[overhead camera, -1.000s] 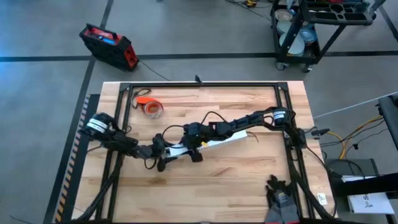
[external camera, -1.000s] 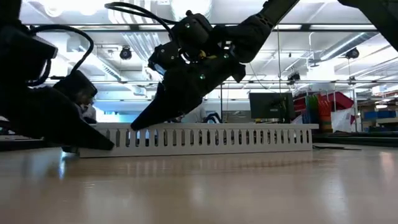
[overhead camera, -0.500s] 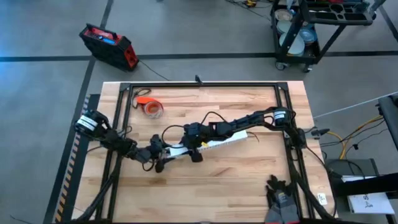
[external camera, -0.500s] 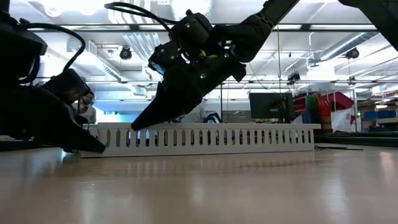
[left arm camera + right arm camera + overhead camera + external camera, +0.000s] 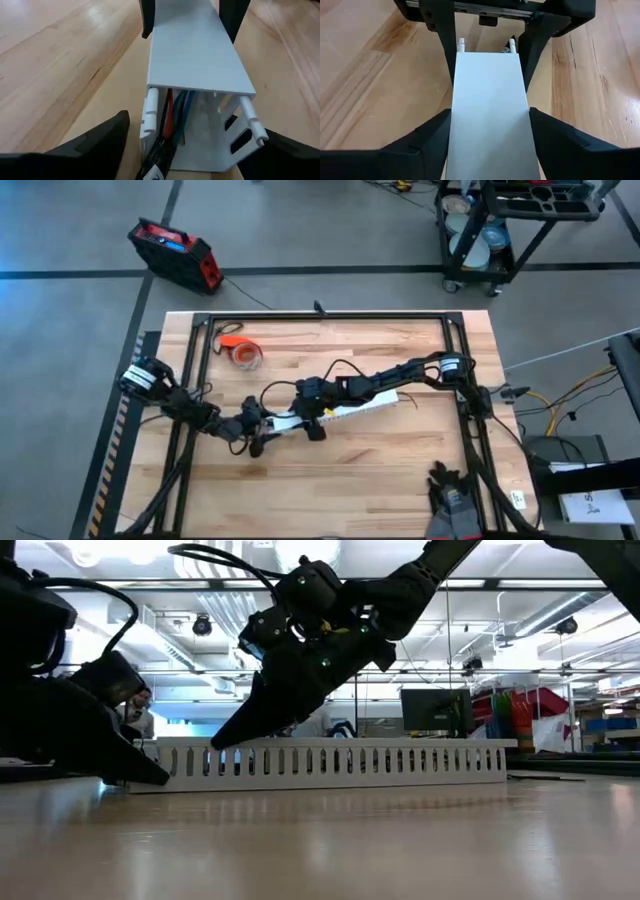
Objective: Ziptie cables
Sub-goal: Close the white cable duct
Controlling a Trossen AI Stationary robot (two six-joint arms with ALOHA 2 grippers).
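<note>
White slotted channel (image 5: pixel 345 412) lies slantwise across the middle of the wooden worktop (image 5: pixel 330 480). A flat lid covers most of its length.

Cables (image 5: pixel 172 117): red, green, blue and dark strands, seen in the left wrist view inside the channel's open end, running under the lid. Ziptie not made out in any view.

Left gripper (image 5: pixel 262 436): low at the channel's left end, on the picture's left in the high view. Left wrist view shows its two dark fingers (image 5: pixel 100 142) spread wide, one either side of the channel mouth, gripping nothing. Whether they touch the channel walls can't be told. Low view: this gripper (image 5: pixel 150 776) tips down to the worktop just beside the channel end.

Right gripper (image 5: pixel 305 420): reaches in from the right, over the channel near its left part. Right wrist view shows its fingers (image 5: pixel 425 142) parted and straddling the lid, one on each long edge, close against it or touching. Firm grasp or not: can't tell. Low view: the gripper (image 5: pixel 225 737) slopes down with its tip at the channel's top edge.

The two grippers face each other along the channel, near one another. Each wrist view shows the other's fingers at the far end of the lid.

Orange tape roll (image 5: pixel 240 351) sits well apart, toward the far-left corner of the worktop.
</note>
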